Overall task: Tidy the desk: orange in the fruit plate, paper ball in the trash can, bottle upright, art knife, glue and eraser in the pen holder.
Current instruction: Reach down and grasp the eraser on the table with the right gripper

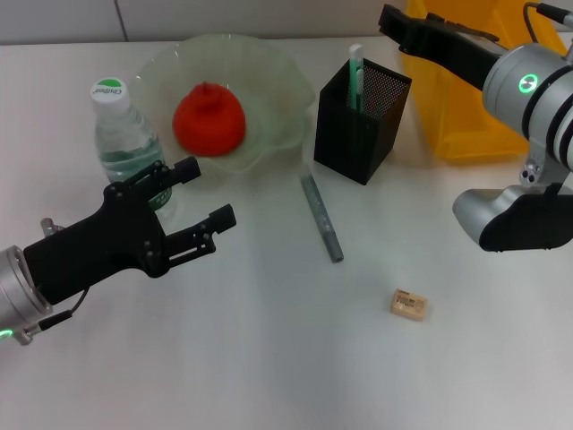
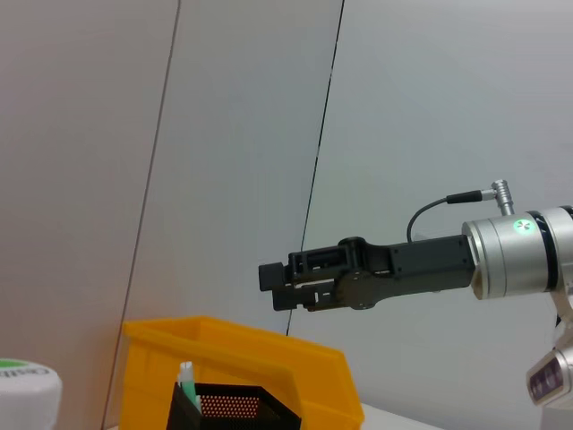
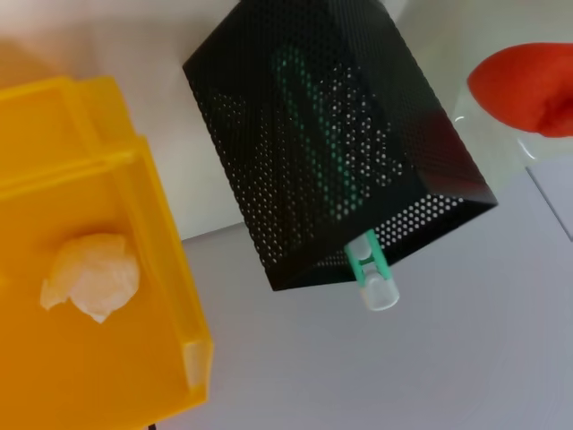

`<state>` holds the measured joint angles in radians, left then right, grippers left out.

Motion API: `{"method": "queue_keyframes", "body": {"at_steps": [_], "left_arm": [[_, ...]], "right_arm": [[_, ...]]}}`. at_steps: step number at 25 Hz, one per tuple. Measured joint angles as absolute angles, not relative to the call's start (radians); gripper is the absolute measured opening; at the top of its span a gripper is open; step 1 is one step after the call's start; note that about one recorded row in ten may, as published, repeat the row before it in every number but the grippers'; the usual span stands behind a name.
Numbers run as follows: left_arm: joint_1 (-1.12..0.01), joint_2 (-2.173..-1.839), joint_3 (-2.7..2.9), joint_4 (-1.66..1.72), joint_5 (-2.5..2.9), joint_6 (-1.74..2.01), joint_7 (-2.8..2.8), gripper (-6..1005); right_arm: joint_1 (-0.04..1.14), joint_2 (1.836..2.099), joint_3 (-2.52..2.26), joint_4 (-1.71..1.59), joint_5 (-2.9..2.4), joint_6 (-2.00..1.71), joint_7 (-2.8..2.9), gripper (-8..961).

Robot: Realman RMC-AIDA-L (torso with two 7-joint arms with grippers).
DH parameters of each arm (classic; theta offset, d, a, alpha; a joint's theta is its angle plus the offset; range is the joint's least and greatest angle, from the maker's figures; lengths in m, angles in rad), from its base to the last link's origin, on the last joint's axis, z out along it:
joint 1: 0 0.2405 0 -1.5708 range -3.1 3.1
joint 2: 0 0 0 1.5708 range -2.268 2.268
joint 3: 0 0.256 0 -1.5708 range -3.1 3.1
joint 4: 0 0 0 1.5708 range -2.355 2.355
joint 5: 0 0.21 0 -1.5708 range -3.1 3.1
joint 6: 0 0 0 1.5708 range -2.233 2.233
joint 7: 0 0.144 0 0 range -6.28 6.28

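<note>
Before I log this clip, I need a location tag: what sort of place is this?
Probably a staged office desk in a lab: a white table with a mesh pen holder, an eraser, and a yellow bin, against plain wall panels.

Bottle cap (image 1: 108,90) carries small green lettering, unreadable.

The desk (image 1: 269,358) is a smooth, matt white surface. The pen holder (image 1: 358,121) is black perforated metal mesh, matt. The fruit plate (image 1: 269,81) looks like translucent, glossy glass or plastic with a wavy rim. The bottle (image 1: 121,134) is clear glossy plastic with a white cap. The trash can (image 3: 89,358) is smooth, slightly shiny yellow plastic, and the paper ball (image 3: 92,275) is crumpled and rough. The left tool (image 1: 201,197) is matt black.
</note>
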<state>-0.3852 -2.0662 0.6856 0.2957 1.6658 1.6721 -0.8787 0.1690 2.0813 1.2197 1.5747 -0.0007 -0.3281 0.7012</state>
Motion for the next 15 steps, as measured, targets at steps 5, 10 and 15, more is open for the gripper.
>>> {"method": "queue_keyframes", "body": {"at_steps": [5, 10, 15], "left_arm": [[-0.384, -2.067, 0.691, 0.292, 1.666, 1.673, -0.875, 837], [-0.383, -2.068, 0.700, 0.289, 1.673, 1.678, -0.873, 838], [-0.381, -2.066, 0.738, 0.293, 1.674, 1.693, -0.872, 837]], "right_arm": [[0.154, 2.080, 1.213, 1.586, 0.012, -0.269, 0.725, 580], [0.127, 2.080, 1.218, 1.570, 0.014, -0.132, 0.864, 595], [0.090, 2.088, 1.213, 1.556, 0.028, 0.036, 1.199, 594]]}}
